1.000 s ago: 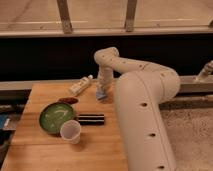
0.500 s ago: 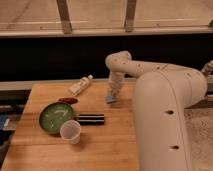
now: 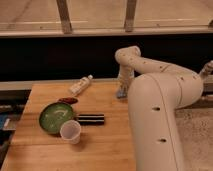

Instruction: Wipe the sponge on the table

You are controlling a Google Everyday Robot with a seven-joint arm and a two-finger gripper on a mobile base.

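Sponge held raised near the table's far right corner.

The sponge (image 3: 120, 93) is held above the table (image 3: 100, 147) at the right edge, close to the far right corner. The gripper (image 3: 121, 91) is on top of it, jaws apparently clamped on it. No wiping is under way; how much remains is unclear. Since the earlier frames, sponge and gripper have moved rightward, away from the white tube (image 3: 81, 85).
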